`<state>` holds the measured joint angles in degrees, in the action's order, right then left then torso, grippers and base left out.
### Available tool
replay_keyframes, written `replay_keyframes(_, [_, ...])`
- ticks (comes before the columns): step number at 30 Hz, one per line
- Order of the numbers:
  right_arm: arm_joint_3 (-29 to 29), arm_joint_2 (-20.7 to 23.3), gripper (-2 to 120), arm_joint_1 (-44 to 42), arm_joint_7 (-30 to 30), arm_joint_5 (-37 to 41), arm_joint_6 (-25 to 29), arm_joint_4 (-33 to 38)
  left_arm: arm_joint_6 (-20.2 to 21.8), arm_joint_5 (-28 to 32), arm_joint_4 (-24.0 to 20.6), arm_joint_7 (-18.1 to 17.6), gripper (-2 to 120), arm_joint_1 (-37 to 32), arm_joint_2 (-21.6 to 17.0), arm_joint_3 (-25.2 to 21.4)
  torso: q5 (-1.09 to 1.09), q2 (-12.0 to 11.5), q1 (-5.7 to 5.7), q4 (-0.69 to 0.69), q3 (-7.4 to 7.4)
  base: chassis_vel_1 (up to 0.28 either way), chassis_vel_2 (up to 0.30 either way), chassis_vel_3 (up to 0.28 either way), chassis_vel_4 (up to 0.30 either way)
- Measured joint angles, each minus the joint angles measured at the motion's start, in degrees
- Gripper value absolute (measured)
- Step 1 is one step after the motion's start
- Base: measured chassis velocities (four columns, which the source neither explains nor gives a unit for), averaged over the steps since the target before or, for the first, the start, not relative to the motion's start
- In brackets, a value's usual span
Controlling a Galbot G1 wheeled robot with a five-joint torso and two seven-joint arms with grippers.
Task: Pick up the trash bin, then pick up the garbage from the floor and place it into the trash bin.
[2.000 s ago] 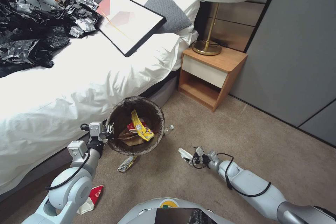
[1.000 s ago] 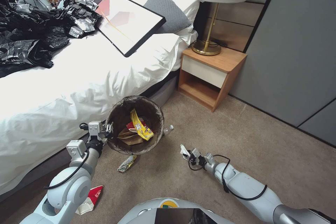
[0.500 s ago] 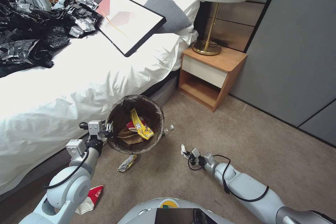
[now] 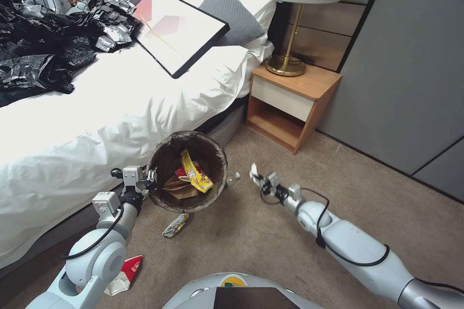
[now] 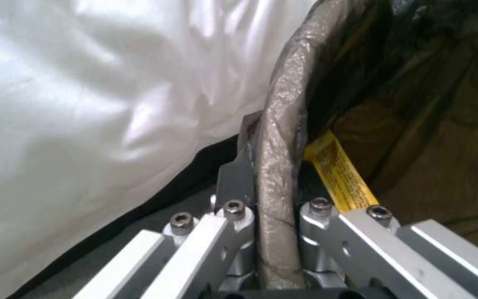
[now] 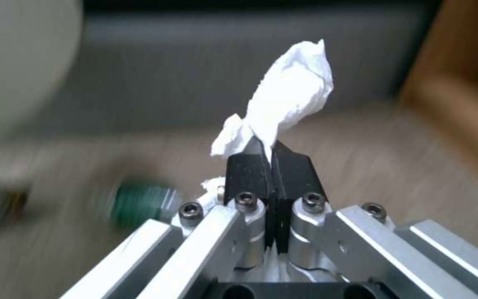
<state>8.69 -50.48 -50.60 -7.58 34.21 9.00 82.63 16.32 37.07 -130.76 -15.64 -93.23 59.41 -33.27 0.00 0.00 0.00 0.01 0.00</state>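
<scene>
Left gripper (image 4: 151, 177) pinched tight on rim of trash bin (image 4: 187, 172), just beside bed (image 4: 96, 106). Right gripper (image 4: 256, 177) clamped on white paper scrap (image 6: 288, 104), near bin. Clear bottle (image 4: 232, 178) half hidden behind bin. Bin's dark inner wall visible.

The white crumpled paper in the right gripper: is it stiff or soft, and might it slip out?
The white crumpled paper looks soft and light: it stands creased above the right gripper. Probably it will not slip, since the dark pads are shut on its lower end. Once released, it may drift, not drop straight.
</scene>
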Motion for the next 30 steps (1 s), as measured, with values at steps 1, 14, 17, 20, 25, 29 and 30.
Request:
replay_keyframes(1, [-0.80,0.22,0,0.29,0.58,0.33,0.00,1.16,0.05,0.00,0.01,-0.01,4,0.03,-0.02,0.05,0.00,0.00,0.00,-0.01,0.00,0.000,0.000,0.000,0.000])
replay_keyframes(14, [-9.87,2.23,0,7.08,9.30,8.90,-3.87,23.82,0.55,-0.18,-1.00,-0.05,4,-1.53,-0.65,1.39,-0.01,0.00,0.00,-0.01,0.00,0.000,0.000,0.000,0.000])
replay_keyframes(17, [-10.44,2.66,0,8.49,10.18,10.67,-4.37,27.21,0.55,-0.50,-1.20,-0.02,4,-2.10,-0.66,1.66,-0.01,0.00,0.00,-0.01,0.00,0.000,0.000,0.000,0.000])
replay_keyframes(20, [-10.50,3.28,0,9.46,10.79,12.36,-4.63,30.64,0.57,-0.67,-1.37,0.01,4,-2.50,-0.64,1.97,0.00,0.00,0.00,-0.01,0.00,0.000,0.000,0.000,0.000])
replay_keyframes(25, [-9.18,5.10,0,10.64,11.69,15.41,-5.22,39.59,0.82,-1.07,-1.75,0.05,4,-2.88,-0.70,2.83,0.00,0.00,0.00,-0.01,-0.01,0.000,0.000,0.000,0.000])
replay_keyframes(29, [-7.23,6.71,0,10.47,11.74,16.50,-5.96,45.07,1.04,-1.27,-1.82,-0.02,4,-2.75,-0.76,3.24,-0.01,0.00,0.00,-0.01,-0.01,0.000,0.000,0.000,0.000])
replay_keyframes(30, [-7.23,6.71,0,10.47,11.74,16.50,-5.96,45.07,1.04,-1.27,-1.82,-0.02,4,-2.75,-0.76,3.24,-0.01,0.00,0.00,-0.01,-0.01,0.000,0.000,0.000,0.000])
